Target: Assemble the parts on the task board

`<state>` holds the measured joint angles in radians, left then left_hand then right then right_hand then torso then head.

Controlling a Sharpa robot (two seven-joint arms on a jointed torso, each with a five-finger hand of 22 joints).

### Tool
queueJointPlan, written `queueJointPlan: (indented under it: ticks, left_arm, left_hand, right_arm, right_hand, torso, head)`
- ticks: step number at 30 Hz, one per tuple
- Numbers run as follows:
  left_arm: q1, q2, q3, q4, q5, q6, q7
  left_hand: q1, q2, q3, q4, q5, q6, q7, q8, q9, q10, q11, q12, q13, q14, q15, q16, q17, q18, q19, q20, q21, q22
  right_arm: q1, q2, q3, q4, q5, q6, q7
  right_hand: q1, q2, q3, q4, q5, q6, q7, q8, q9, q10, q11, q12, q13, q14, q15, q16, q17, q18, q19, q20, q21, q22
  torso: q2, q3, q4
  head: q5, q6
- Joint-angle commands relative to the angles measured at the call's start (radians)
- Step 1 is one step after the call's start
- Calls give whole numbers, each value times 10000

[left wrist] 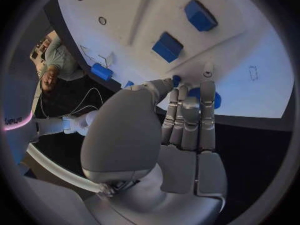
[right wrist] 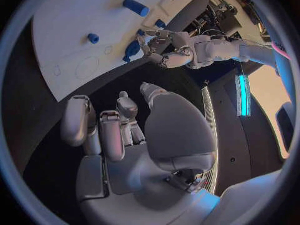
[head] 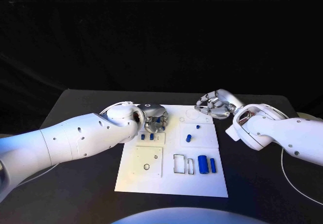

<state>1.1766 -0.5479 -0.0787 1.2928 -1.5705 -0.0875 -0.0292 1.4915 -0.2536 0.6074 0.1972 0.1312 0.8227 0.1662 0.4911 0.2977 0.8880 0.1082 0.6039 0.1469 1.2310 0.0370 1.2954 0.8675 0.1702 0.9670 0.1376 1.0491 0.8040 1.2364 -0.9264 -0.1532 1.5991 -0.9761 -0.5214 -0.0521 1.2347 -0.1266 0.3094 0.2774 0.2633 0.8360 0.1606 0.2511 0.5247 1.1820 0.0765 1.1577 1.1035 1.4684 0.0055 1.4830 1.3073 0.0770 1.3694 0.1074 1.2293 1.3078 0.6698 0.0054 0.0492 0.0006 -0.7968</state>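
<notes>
left hand (head: 153, 116): fingers pinching a blue part (left wrist: 214, 99) over the board (head: 151, 182)
right hand (head: 215, 105): fingers spread, holding nothing, at board's far right corner

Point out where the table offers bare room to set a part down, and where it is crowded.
Bare: black table beside the task board's near left corner, and right of the board's near edge. Crowded: the board's far end, between the left hand and right hand.

Left hand (left wrist: 181, 130) fingers (left wrist: 207, 97) apparently touch a blue part (left wrist: 211, 98) on the task board (left wrist: 250, 50).
</notes>
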Motion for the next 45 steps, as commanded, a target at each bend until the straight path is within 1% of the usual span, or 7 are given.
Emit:
queueJointPlan:
  ticks: [1,17,21,25,30,37,45]
  left_arm:
    - [-4,40,4,1,221,313,51]
    - [-121,211,4,-303,326,418,109]
    - [-144,249,3,-401,333,445,118]
    - [-153,257,3,-449,337,463,126]
    - [-159,245,3,-477,360,324,192]
    - [-160,142,6,-401,685,71,423]
    - [-158,-124,154,-178,1348,-399,698]
  left_hand:
    - [53,32,87,-38,-59,90,-19,-48,-24,117,-18,-68,-19,104,4,86,78,8,111,-4,114,136]
    - [42,28,181,-162,-66,119,-17,-179,-120,254,-39,-167,-82,262,-15,319,242,-48,307,-32,443,511]
    - [52,34,196,-182,-66,117,-15,-195,-131,261,-38,-179,-89,285,-15,348,280,-56,332,-34,481,556]
    - [122,132,273,-298,-67,218,-21,-203,-152,382,-60,-187,-99,477,-38,523,537,-118,579,-46,764,907]
    - [313,363,412,-655,-70,628,-110,-149,-154,932,-207,-102,-32,1139,-183,970,1377,-303,1351,-132,1559,1882]
    - [299,404,501,-847,-58,862,-155,-191,-162,1146,-266,-180,-8,1346,-248,1058,1558,-381,1650,-192,1886,2283]
    - [190,386,514,-934,-59,1043,-160,-230,-159,1309,-294,-277,8,1486,-276,1109,1682,-423,1813,-222,2049,2488]
  right_arm:
    - [-9,14,1,0,-84,61,62]
    - [-9,7,2,17,-88,68,35]
    - [-9,5,2,19,-89,71,33]
    - [-9,6,2,16,-90,71,34]
    - [-9,9,2,15,-91,80,37]
    - [-9,9,2,11,-85,97,36]
    - [-9,7,2,0,-45,107,46]
  right_hand:
    - [94,-19,51,22,35,-82,0,42,10,-78,0,-61,-8,518,-32,-31,540,91,-65,8,-58,149]
    - [76,-1,52,49,41,-77,-1,48,12,-76,-1,-89,-39,515,-34,-43,524,95,-73,6,-83,134]
    - [66,3,50,60,42,-75,-2,50,13,-72,-1,-94,-47,512,-35,-52,508,95,-71,5,-85,134]
    - [66,3,50,60,42,-75,-2,50,13,-72,-1,-94,-47,512,-35,-52,508,95,-71,5,-85,134]
    - [66,3,50,60,42,-75,-2,50,13,-72,-1,-94,-47,512,-35,-52,508,95,-71,5,-85,134]
    - [57,8,48,69,42,-72,-3,52,14,-52,-2,-84,-37,513,-36,-53,510,96,-72,5,-92,130]
    - [57,8,48,69,42,-72,-3,52,14,-52,-2,-84,-37,513,-36,-53,510,96,-72,5,-92,130]
  torso:
    - [-2,-10,-4]
    - [24,-25,-14]
    - [8,-10,-11]
    - [4,-5,-3]
    - [-14,-5,1]
    - [-21,-7,3]
    - [-29,-15,27]
  head:
    - [11,-13]
    - [-42,-98]
    - [-49,-124]
    - [-62,-137]
    - [-53,-156]
    - [-36,-146]
    - [-10,-86]
